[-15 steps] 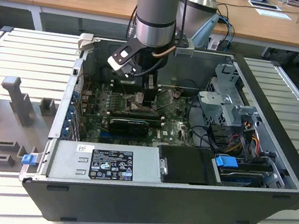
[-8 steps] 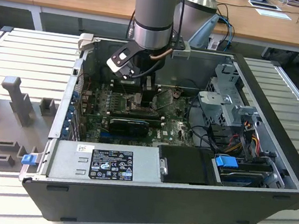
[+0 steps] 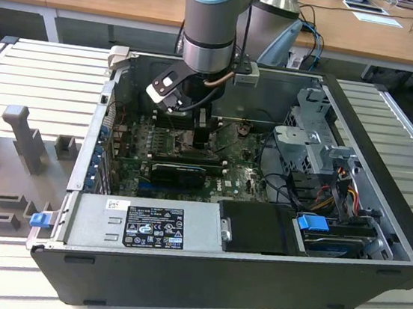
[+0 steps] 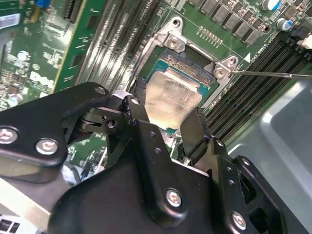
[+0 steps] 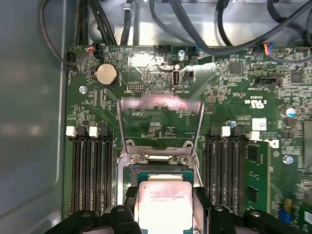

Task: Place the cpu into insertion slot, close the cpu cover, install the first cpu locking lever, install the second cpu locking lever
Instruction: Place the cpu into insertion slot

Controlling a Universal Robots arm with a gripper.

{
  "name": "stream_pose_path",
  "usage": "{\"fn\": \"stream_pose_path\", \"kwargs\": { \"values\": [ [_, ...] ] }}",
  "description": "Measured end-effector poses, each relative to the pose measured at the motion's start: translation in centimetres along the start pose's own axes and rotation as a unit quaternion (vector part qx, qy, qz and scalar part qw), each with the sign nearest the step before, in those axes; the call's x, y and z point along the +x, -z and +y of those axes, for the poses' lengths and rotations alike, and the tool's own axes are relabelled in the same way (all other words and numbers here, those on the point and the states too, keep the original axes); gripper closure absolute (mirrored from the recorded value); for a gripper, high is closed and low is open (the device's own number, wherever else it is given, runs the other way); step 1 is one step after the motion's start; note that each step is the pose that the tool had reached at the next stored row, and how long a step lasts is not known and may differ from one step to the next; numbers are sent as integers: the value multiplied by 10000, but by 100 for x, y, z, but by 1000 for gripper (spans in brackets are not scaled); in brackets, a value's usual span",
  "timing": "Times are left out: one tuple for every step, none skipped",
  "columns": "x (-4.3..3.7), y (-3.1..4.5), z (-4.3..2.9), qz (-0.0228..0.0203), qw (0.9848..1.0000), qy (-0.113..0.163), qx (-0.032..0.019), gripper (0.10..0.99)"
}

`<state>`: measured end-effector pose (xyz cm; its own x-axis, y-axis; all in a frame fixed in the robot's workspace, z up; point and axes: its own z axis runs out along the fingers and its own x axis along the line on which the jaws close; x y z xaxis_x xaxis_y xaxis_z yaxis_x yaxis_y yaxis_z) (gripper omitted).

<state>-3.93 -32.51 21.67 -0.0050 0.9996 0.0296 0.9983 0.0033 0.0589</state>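
Jaws narrow, one gripper (image 4: 165,112) clamping one cpu (image 4: 173,97) between two fingers (image 4: 141,122). One insertion slot (image 4: 185,61) lies directly beneath, on one motherboard (image 5: 234,97); seating cannot be told. One cpu cover (image 5: 161,101) stands raised at the slot's edge.

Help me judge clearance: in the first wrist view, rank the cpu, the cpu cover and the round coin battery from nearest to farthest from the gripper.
1. The cpu, held in the gripper.
2. The cpu cover, raised open beyond it.
3. The coin battery, near the board's far edge.
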Motion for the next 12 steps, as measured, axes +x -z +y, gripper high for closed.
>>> {"fn": "stream_pose_path", "kwargs": {
  "values": [
    [9, -15, -4, 0, 10000, 0, 0, 557],
    [23, -44, -12, -1, 10000, -2, 0, 557],
    [28, -61, -16, -1, 10000, -8, 0, 557],
    [30, -75, -18, -1, 10000, -17, 0, 557],
    [30, -98, -18, -2, 10000, -42, -1, 557],
    [30, -105, -18, -2, 10000, -46, -1, 557],
    [31, -114, -18, -3, 10000, -49, -1, 557],
    [33, -122, -17, -3, 10000, -53, 0, 557],
    [37, -126, -18, -4, 10000, -65, 0, 557],
    [38, -132, -18, -4, 10000, -72, -1, 557],
    [38, -136, -18, -6, 10000, -77, -1, 557],
    [38, -136, -19, -6, 10000, -77, -1, 557]
  ]
}}
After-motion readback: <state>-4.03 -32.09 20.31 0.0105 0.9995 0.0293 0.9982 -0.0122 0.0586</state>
